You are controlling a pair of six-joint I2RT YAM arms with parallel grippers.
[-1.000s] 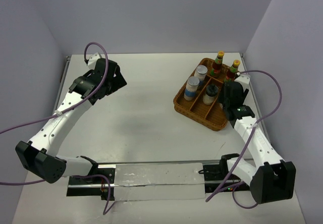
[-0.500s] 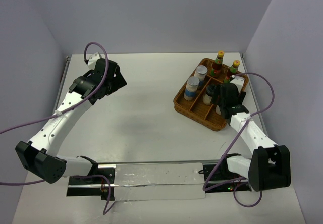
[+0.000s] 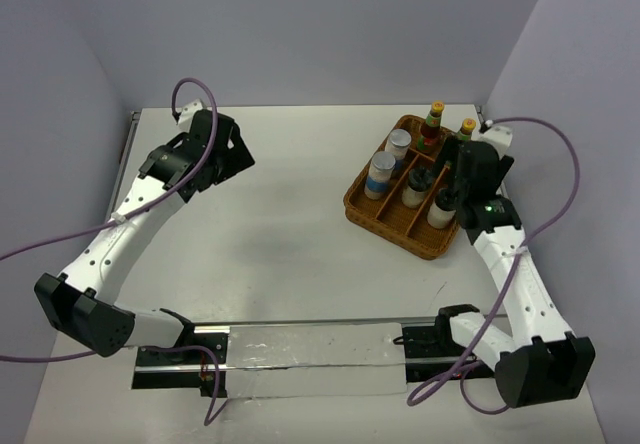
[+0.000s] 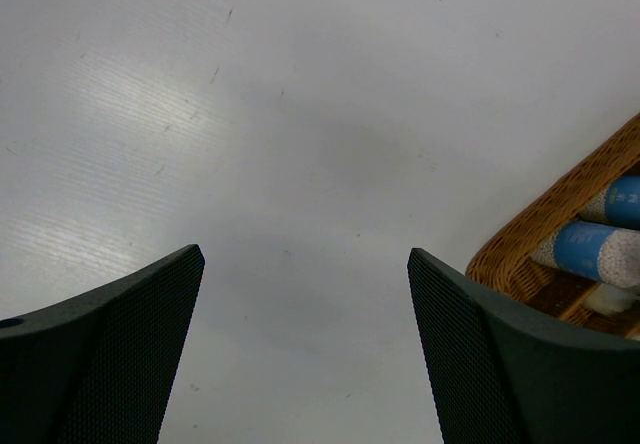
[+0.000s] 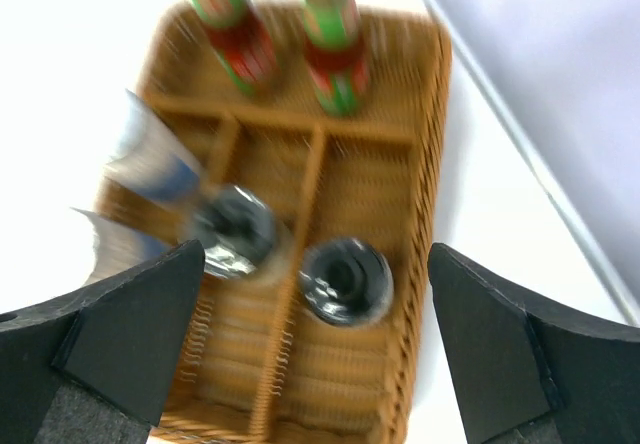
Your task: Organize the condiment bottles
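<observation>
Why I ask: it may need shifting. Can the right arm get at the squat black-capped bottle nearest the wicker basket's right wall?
Probably yes: the right tool hangs open above that squat pale black-capped bottle, nothing between, though its twin stands close.

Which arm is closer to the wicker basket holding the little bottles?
Right. The right gripper hovers open well above the wicker basket, over its right-hand side. The left gripper, also open, is far off across the table, near its back left.
</observation>
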